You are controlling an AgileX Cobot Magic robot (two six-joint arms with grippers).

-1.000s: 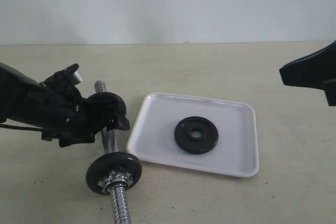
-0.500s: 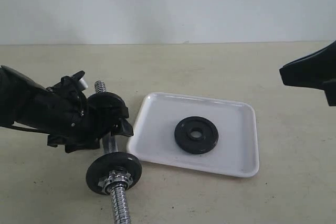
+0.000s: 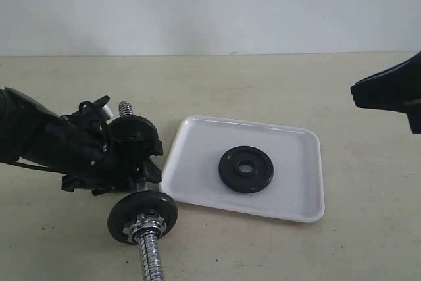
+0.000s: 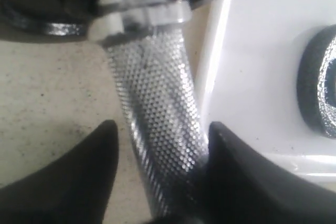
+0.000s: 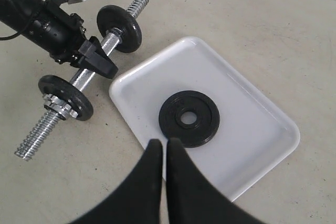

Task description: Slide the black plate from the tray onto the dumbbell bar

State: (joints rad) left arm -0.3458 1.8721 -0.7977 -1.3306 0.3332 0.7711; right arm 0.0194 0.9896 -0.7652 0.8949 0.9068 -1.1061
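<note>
Two discs sit on bar, bar lying on counter at left. Left hand straddles knurled grip between discs, not clamped: one finger touches bar, other stands apart. Middle: plate flat in tray, tray just beside bar. Right hand pinched closed, empty, raised at right.

no writing, brand, number or sign can be read anywhere: the plate, the tray and the bar all show plain, unmarked surfaces.
</note>
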